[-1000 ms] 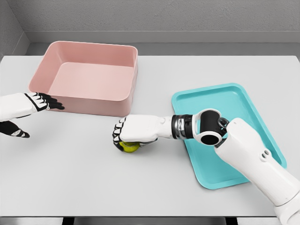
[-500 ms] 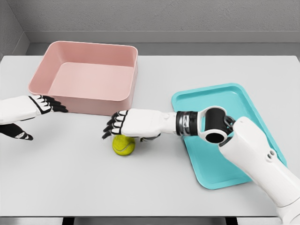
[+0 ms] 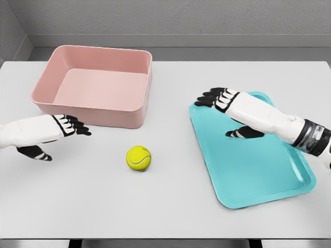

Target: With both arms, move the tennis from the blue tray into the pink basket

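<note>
Right hand is flat and open, fingers stretched out, holding nothing, hovering over the far-left corner of the blue tray. Left hand is open too, fingers pointing right, sitting just in front of the pink basket at its front-left corner. The tennis ball is on the bare white table, between the two hands, a bit in front of the basket's front-right corner and left of the tray. Neither hand touches it. Nothing inside the basket or on the tray.
</note>
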